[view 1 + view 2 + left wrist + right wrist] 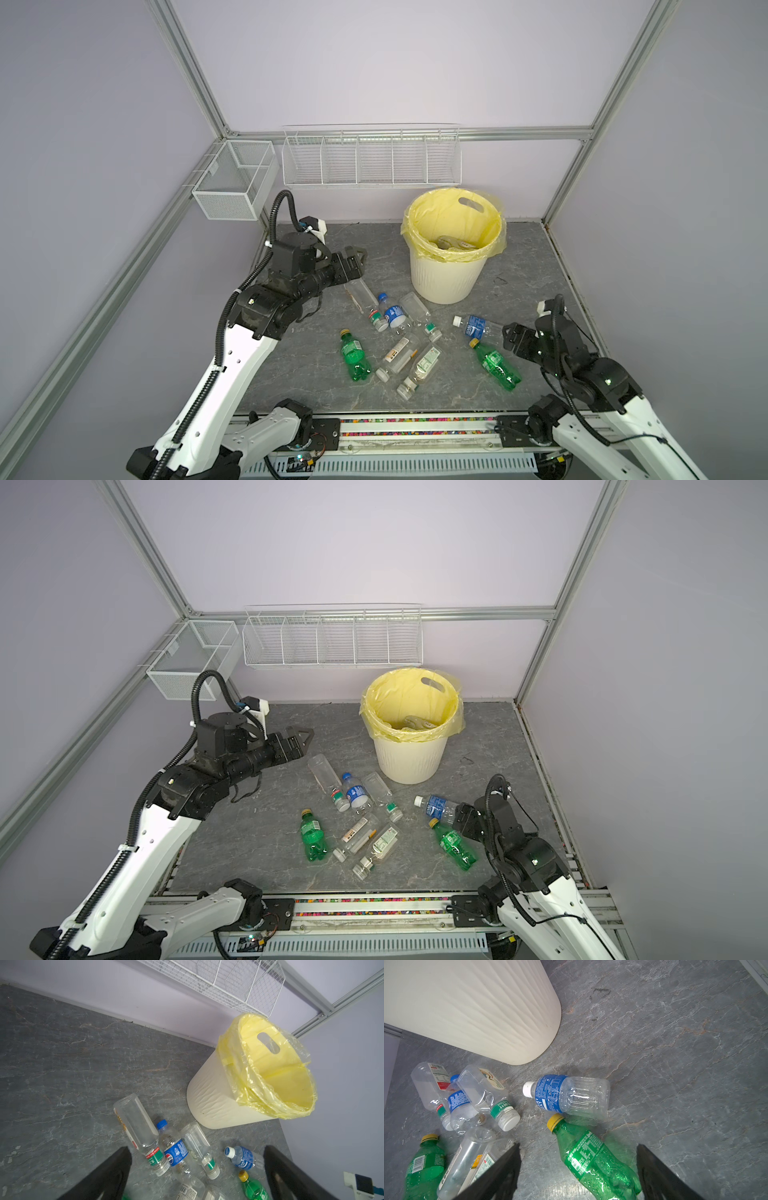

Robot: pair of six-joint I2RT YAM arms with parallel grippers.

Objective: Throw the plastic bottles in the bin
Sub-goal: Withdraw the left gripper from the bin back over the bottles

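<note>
The bin stands upright on the grey marbled surface. Its yellow bag is folded over the rim, and at least 1 bottle in the bin lies at the bottom. 8 more plastic bottles lie on their sides in front of the bin.

Closest to the bin's base, to its front left, 3 lie bunched and touching: a long clear bottle, a blue-capped bottle and a short clear bottle. In front of the bin and slightly right is a white-capped bottle with a blue label. Just beyond it from the bin is the right green bottle, its yellow cap beside the blue label. Further from the bin, to its front left, 2 clear labelled bottles lie side by side, with the left green bottle beside them.

The right gripper hangs at the base end of the white-capped bottle, its jaws spread and empty. In the right wrist view the right green bottle lies between its fingers. The left gripper hovers left of the bin, above the end of the long clear bottle, jaws wide apart and holding nothing.

Above and behind the bin hangs a wire rack, and far to the bin's left a mesh basket.
</note>
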